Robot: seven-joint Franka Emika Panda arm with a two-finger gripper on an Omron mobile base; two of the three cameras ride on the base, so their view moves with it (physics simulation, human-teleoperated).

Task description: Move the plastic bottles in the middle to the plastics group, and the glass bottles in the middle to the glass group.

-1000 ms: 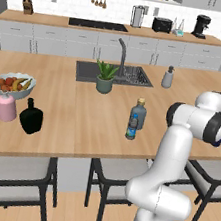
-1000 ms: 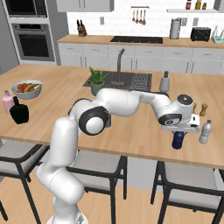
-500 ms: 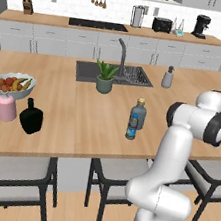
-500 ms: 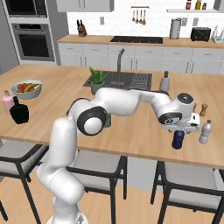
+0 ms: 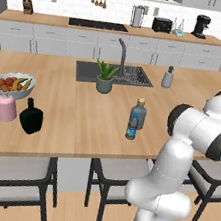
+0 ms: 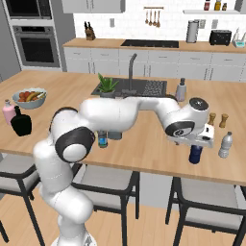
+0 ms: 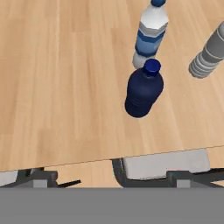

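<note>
At the right end of the wooden island counter, near its front edge, the gripper hangs just above the dark navy plastic bottle, its jaws spread apart and holding nothing. In the hand view the navy bottle stands upright and free near the centre, blue cap on. Just beyond it, at about 12 o'clock, stands a small clear water bottle with a blue label, close by but apart. At about 2 o'clock is a pale greyish ribbed bottle, partly cut by the frame edge. In the right base view the clear bottle stands at 3 o'clock from the gripper, and two small brown shakers stand farther back, at about 1 o'clock.

In the middle of the counter, in the left base view, the grey-blue glass bottle with a tan cap stands upright, and the small clear plastic bottle with a blue label and cap stands just in front of it, at its 7 o'clock.

At the far left end stand the pale pink bottle and the squat black bottle, side by side, the fruit bowl just behind them. A potted plant stands by the sink.
</note>
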